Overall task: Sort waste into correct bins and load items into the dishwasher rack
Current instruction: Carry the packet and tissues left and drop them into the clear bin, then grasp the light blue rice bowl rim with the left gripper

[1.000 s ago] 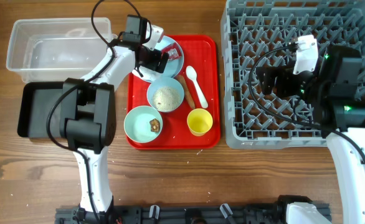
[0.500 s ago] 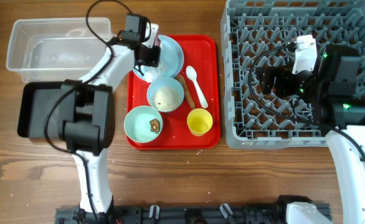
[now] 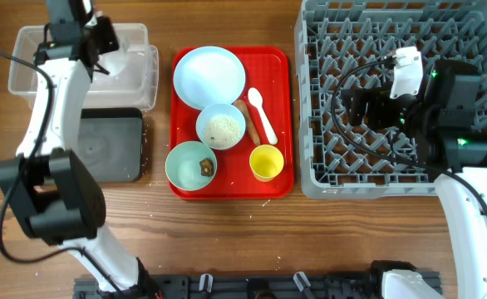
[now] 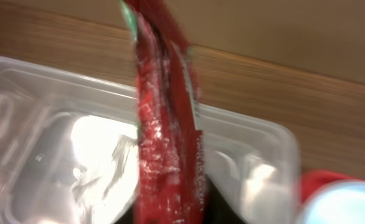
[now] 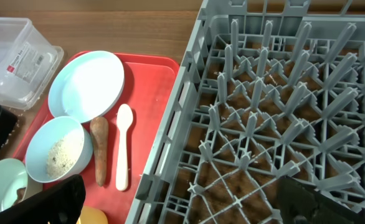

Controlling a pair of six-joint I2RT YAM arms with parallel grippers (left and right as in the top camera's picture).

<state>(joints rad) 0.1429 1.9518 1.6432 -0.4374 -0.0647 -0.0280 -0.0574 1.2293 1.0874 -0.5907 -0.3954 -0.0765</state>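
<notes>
Up out of my left gripper (image 4: 173,214) runs the red-and-white wrapper (image 4: 167,124), blurred; the gripper is starting to open, letting it go. It hangs over the clear tub (image 4: 52,149). From overhead the left gripper (image 3: 102,40) is above that tub (image 3: 135,79). On the red tray stand the bare plate (image 3: 209,76), a bowl of rice crumbs (image 3: 221,127), a bowl with a brown lump (image 3: 191,164), the yellow cup (image 3: 267,162), the spoon (image 3: 262,115) and the sausage piece (image 3: 242,120). My right gripper (image 3: 356,108) is open over the grey rack (image 3: 401,158), holding nothing.
The black tray (image 3: 102,145) lies just in front of the clear tub. The red serving tray (image 3: 277,62) sits between the bins and the rack. In the right wrist view the rack's left wall (image 5: 170,118) borders the spoon (image 5: 123,146) and sausage (image 5: 99,149).
My left arm swung from the plate on the red tray over to the clear tub, carrying the wrapper. The plate is left bare. The right arm has not moved.
</notes>
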